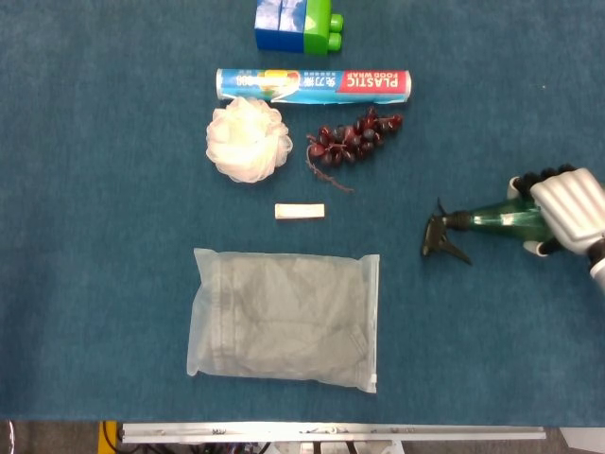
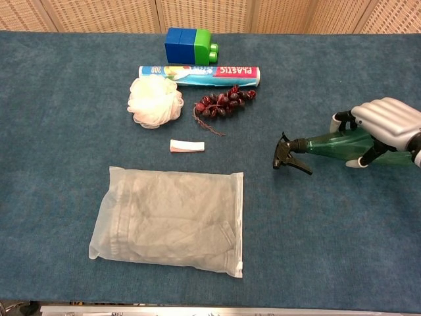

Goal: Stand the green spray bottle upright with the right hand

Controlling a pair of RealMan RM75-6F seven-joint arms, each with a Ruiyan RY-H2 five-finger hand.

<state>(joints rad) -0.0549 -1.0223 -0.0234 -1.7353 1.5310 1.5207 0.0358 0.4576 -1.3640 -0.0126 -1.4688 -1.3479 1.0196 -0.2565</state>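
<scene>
The green spray bottle (image 1: 496,219) (image 2: 329,145) is held roughly level at the right side of the table, its black trigger head (image 1: 442,238) (image 2: 287,155) pointing left. My right hand (image 1: 567,210) (image 2: 385,124) grips the bottle's body from above, fingers wrapped around it. In the chest view the head end looks lifted off the blue cloth. The bottle's base is hidden under the hand. My left hand is in neither view.
A clear bag of folded cloth (image 1: 284,320) lies at front centre. Behind it are a small beige packet (image 1: 300,211), a white bath puff (image 1: 248,139), dark red grapes (image 1: 353,139), a plastic wrap box (image 1: 314,85) and blue-green blocks (image 1: 297,26).
</scene>
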